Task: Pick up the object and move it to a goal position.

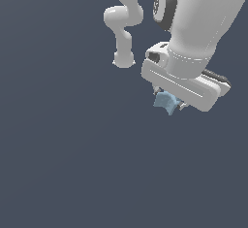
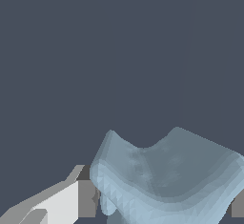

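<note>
Object position: the object [image 1: 166,101] sat directly between the fingers of the end effector [image 1: 169,103], tucked under the white palm block, not lying off to either side of it.
End effector state: it was closed down on the object; in the wrist view 1 pale finger pad [image 2: 62,201] pressed against the object's flank, and a sliver of the other finger showed at the far edge of that picture.
Key relation: the object and the end effector were already joined, so the coming move looked like a carry, not a reach. No goal marker showed in either view, so which way the carry had to go could not be told.
Long axis: none clear; the outline was near-symmetrical, with points projecting out beyond the fingers.
Only arm: 1 Franka arm [image 1: 193,23], so no choice of nearer hand.
Shape: star-like, with concave scooped sides between raised points.
Material: pale blue, matte, plastic-looking, faintly faceted.
Surroundings: a flat, featureless dark grey-blue ground [image 1: 58,164]; whether the object touched it could not be told.
</note>
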Robot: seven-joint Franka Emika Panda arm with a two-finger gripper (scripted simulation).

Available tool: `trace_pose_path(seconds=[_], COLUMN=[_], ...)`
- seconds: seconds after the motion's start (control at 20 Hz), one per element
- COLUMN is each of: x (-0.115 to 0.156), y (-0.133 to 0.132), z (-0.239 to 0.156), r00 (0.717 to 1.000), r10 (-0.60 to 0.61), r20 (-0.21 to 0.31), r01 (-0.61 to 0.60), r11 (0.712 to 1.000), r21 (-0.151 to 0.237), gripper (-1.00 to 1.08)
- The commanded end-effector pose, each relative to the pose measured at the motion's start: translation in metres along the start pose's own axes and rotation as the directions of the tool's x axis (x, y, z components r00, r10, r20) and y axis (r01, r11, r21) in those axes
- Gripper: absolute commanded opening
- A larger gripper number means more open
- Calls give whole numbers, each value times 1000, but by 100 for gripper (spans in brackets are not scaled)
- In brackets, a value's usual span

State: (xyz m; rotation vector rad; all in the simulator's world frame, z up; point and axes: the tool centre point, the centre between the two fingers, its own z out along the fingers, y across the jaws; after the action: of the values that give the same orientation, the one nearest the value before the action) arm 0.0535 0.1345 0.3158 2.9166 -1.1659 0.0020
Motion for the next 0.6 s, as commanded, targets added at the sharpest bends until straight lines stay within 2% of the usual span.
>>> trace_pose_path(seconds=[0.0,0.55], x=[-8,-32], y=[-7,-32], z=[-26,-111], r00=[1000,1000], r10=[0,-1], r20=[0,1], r01=[0,1], r11=[1000,1000], r21=[-1,-1], gripper=[-100,-100])
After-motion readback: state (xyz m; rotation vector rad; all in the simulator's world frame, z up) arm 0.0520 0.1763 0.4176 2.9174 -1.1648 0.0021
